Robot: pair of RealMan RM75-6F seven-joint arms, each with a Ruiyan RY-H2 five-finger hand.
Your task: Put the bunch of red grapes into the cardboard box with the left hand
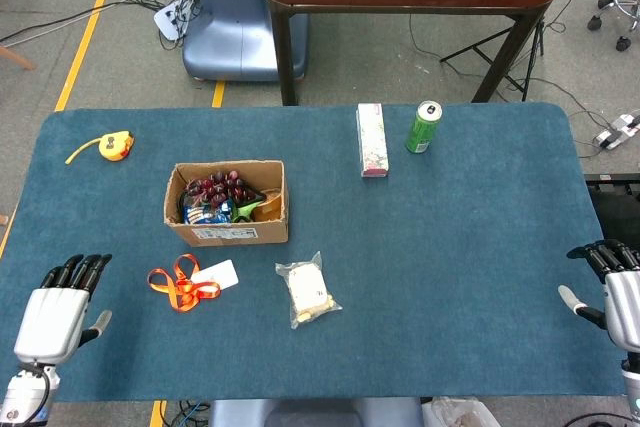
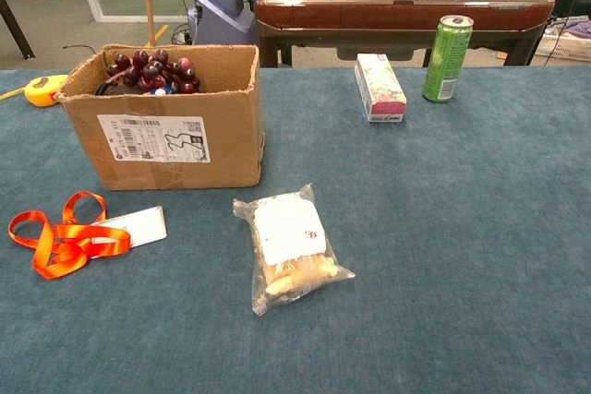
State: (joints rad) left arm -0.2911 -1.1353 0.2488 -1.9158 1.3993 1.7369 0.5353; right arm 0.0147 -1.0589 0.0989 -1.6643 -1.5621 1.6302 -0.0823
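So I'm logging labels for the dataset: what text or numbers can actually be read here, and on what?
None legible.
Cardboard box shipping label: barcodes and print, too small.
Green can: lettering blurred.
Pink-and-white carton: print unreadable.
Plastic snack bag white label: blank or blurred.

Head view high, steep down on whole table (image 1: 450, 247); chest view low, close — both share cardboard box (image 1: 240, 232) (image 2: 157, 145).
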